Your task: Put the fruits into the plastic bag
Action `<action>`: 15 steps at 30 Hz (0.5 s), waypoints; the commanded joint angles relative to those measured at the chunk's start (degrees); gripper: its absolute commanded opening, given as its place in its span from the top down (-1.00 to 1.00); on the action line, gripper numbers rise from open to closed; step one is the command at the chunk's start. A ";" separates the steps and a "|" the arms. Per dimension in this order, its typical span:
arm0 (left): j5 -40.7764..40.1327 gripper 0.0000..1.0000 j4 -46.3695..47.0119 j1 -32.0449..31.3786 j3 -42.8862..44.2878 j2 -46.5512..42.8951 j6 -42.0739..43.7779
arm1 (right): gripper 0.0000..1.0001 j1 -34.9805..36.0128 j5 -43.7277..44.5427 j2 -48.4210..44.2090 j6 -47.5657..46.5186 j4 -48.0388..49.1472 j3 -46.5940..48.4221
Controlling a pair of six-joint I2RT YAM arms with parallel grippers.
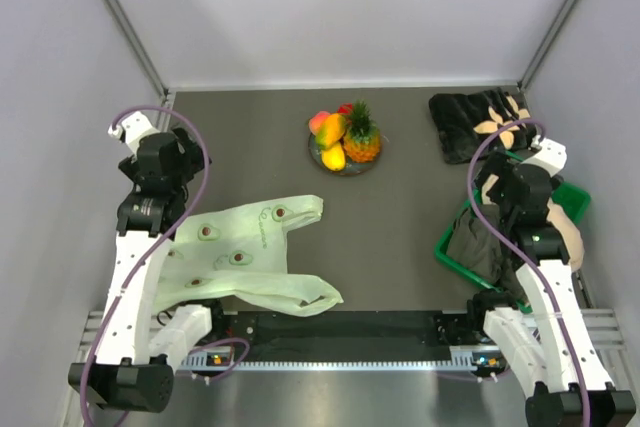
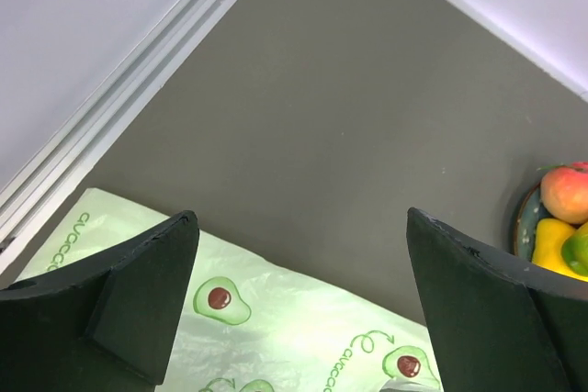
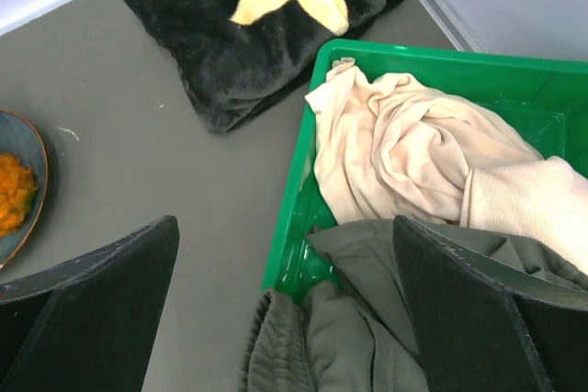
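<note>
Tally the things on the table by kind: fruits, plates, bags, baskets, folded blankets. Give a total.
Fruits: 5 showing; they are piled, so more may be hidden
Plate: 1
Plastic bag: 1
Green basket: 1, clothes inside not counted
Dark blanket: 1
Total: 9

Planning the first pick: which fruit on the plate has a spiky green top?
The orange pineapple, on the plate's right side; the mangoes beside it are smooth, without leaves.
</note>
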 commanded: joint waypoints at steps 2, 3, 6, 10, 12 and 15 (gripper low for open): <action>-1.18 -0.98 -1.58 -0.13 2.05 0.55 -0.01 | -0.97 -0.55 -0.04 0.57 0.72 1.90 2.07; -0.39 -0.98 -0.88 -0.13 1.96 0.55 0.52 | -0.98 -0.47 0.14 0.57 0.72 1.98 1.90; 1.45 -0.98 0.96 -0.13 1.52 0.81 0.70 | -0.98 -0.47 0.05 0.84 0.29 2.60 1.37; 8.81 -0.97 3.51 -0.22 0.12 1.96 2.18 | -0.97 -0.55 0.23 1.45 0.02 2.42 1.37; 12.26 -0.79 3.96 -0.75 0.64 3.88 5.08 | -0.98 -0.55 0.14 1.45 0.11 2.42 1.19; 12.36 -0.77 3.52 -6.70 1.43 8.71 8.34 | -0.97 -0.47 -0.65 1.54 0.11 2.42 1.19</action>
